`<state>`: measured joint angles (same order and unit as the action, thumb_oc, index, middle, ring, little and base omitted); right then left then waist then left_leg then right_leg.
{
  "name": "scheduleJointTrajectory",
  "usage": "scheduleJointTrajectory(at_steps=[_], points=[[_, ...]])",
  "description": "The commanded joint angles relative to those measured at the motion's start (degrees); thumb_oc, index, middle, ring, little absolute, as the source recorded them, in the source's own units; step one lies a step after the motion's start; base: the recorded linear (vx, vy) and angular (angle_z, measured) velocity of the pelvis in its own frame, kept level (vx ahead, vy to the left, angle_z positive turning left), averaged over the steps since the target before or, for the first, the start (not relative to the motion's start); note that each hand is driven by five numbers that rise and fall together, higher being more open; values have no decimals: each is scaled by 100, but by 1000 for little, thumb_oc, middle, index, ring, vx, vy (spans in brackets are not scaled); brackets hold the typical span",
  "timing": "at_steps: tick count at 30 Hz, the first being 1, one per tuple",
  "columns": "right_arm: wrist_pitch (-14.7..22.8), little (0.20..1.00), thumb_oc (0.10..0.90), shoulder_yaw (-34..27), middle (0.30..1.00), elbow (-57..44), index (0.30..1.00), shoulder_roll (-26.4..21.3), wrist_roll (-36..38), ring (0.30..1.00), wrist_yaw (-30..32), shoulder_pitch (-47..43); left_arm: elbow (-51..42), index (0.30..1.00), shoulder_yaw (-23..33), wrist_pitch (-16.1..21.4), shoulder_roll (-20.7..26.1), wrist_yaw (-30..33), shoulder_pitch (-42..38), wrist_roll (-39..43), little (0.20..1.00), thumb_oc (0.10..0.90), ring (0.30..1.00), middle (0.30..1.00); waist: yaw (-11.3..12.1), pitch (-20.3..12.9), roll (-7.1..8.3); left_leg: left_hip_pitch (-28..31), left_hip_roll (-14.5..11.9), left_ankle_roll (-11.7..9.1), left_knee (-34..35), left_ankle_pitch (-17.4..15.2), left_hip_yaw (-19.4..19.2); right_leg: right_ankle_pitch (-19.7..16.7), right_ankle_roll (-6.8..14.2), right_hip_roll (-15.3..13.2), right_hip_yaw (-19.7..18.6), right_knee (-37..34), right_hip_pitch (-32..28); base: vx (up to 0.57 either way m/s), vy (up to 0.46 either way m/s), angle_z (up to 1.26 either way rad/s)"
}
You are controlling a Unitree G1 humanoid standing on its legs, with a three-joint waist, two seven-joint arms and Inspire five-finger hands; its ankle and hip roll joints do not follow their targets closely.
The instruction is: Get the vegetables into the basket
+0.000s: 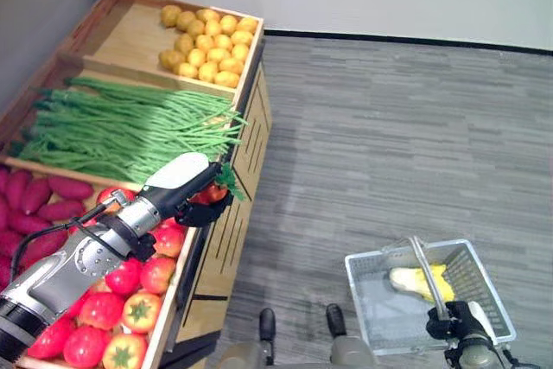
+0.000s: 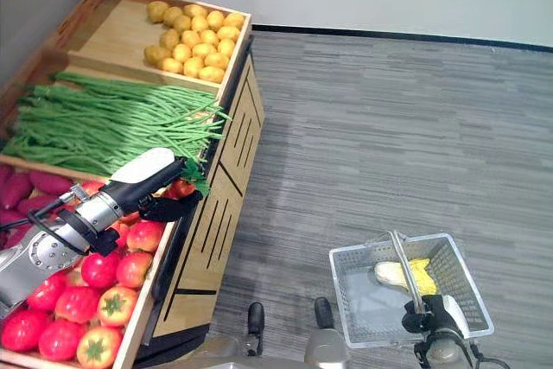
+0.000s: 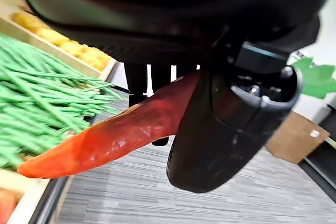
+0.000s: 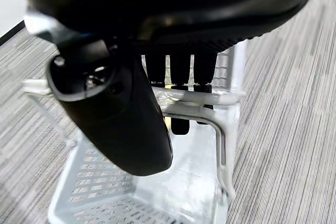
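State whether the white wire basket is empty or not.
Not empty: the white wire basket holds a white and yellow napa cabbage.

One wooden produce stand (image 1: pixel 226 239) holds four kinds of vegetables in separate bins. The far bin has a heap of about seventeen potatoes (image 1: pixel 207 46). The next bin carries one large pile of green long beans (image 1: pixel 121 131), too many to count. About six purple sweet potatoes (image 1: pixel 36 205) show at the edge of their bin. Roughly ten red tomatoes (image 1: pixel 121 308) show in the near bin. One orange-red carrot with a green leafy top is in view. One white wire basket (image 1: pixel 497 300) stands out on the floor, with one napa cabbage inside.
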<state>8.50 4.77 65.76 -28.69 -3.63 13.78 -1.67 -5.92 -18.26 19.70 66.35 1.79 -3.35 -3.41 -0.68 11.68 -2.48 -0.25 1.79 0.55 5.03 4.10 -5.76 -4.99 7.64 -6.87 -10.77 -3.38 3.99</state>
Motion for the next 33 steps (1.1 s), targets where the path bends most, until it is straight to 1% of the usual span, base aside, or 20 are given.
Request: scheduleJointTrajectory(at_steps=[1,2,4,7,10,13,15,16,17,18,19,21,22,24,30,32,33], points=[[351,300,400,55,300,-137,300,-671,26,300,318,-466,-321,300,757,503,86,274,-188,357,300,400,300,300,23,-476,75,-260,-337,-261,-573,-494,-398,317,294,-196,341,322,-88,9,72,-73],[341,300,400,67,300,-85,300,-712,-15,300,333,-571,-346,300,751,510,120,267,-207,344,300,400,300,300,88,-477,65,-237,-343,-252,-576,-525,-504,290,327,-280,536,382,-28,-1,25,-43],[341,300,400,106,300,92,300,-754,-74,300,363,-669,-401,300,646,544,161,223,-305,348,300,400,300,300,127,-489,76,-173,-346,-267,-568,-545,-620,201,398,-370,739,440,-21,25,5,-57],[353,300,400,208,300,259,300,-842,-106,300,389,-820,-484,300,342,563,240,92,-595,470,300,400,300,300,63,-591,118,37,-434,-333,-481,-492,-699,125,350,-319,789,272,-106,84,-59,-39],[357,300,400,285,300,215,300,-836,-90,300,390,-925,-533,300,171,550,260,5,-716,544,300,400,300,300,30,-644,143,165,-464,-366,-352,-460,-785,55,348,-273,778,79,-170,45,-70,-10],[416,300,400,528,300,-222,300,-875,-91,300,392,-1102,-537,300,-121,553,221,-61,-960,629,300,400,300,300,-40,-689,173,270,-535,-435,-156,-362,-959,-80,383,-205,715,-131,-164,1,-77,-17],[422,300,400,554,300,-330,300,-873,-96,300,400,-1125,-486,300,-244,558,198,-59,-1092,637,300,400,300,300,-17,-702,177,296,-552,-448,-109,-339,-999,-94,384,-183,681,-148,-147,3,-63,-32],[447,300,400,695,300,-727,300,-888,-142,300,421,-1211,-460,300,-379,542,109,-65,-1221,653,300,400,300,300,-72,-728,185,337,-593,-468,-66,-316,-1077,-108,402,-139,624,-162,-107,19,-63,-33],[449,300,400,736,300,-821,300,-897,-147,300,452,-1270,-435,300,-535,537,42,-82,-1344,665,300,400,300,300,-68,-744,175,373,-611,-477,-56,-316,-1132,-112,404,-114,589,-162,-95,27,-90,-21],[450,300,400,808,300,-1134,300,-902,-216,300,489,-1350,-428,300,-669,524,-50,-96,-1469,682,300,400,300,300,-98,-772,172,406,-630,-486,-43,-313,-1184,-114,411,-87,539,-162,-91,18,-44,-27],[434,300,400,797,300,-1156,300,-905,-220,300,488,-1335,-420,300,-685,525,-56,-95,-1484,681,300,400,300,300,-85,-772,169,409,-632,-487,-42,-314,-1192,-116,410,-85,531,-162,-90,12,-49,-35],[425,300,400,935,300,-1494,300,-937,-346,300,636,-1557,-374,300,-1168,492,-244,-186,-1899,659,300,400,300,300,-176,-826,127,439,-670,-516,-3,-305,-1280,-124,422,-48,478,-162,-66,-13,-58,-33],[424,300,400,996,300,-1655,300,-948,-413,300,734,-1701,-326,300,-1547,475,-382,-204,-2288,655,300,400,300,300,-199,-860,105,394,-691,-530,-3,-286,-1248,-133,418,-44,497,-162,-50,-28,-56,-10],[422,300,400,1129,300,-2019,300,-955,-524,300,800,-1866,-321,300,-1821,450,-498,-201,-2599,568,300,400,300,300,-248,-885,81,367,-703,-543,-3,-278,-1231,-139,419,-43,525,-162,-35,-13,-26,-1],[440,300,400,1323,300,-2458,300,-937,-621,300,826,-2088,-277,300,-2188,430,-642,-226,-3004,506,300,400,300,300,-261,-903,34,361,-703,-551,-3,-276,-1200,-131,413,-59,567,-162,-54,-1,-3,1],[467,300,400,1408,300,-2930,300,-949,-665,300,803,-2183,-270,300,-2314,408,-699,-263,-3169,468,300,400,300,300,-278,-922,13,361,-707,-554,-3,-274,-1198,-123,407,-69,578,-162,-63,4,-11,5],[459,300,400,1401,300,-2941,300,-951,-666,300,801,-2177,-267,300,-2321,406,-702,-262,-3178,468,300,400,300,300,-276,-921,13,361,-707,-554,-3,-274,-1196,-123,407,-69,580,-162,-63,9,-11,5]])
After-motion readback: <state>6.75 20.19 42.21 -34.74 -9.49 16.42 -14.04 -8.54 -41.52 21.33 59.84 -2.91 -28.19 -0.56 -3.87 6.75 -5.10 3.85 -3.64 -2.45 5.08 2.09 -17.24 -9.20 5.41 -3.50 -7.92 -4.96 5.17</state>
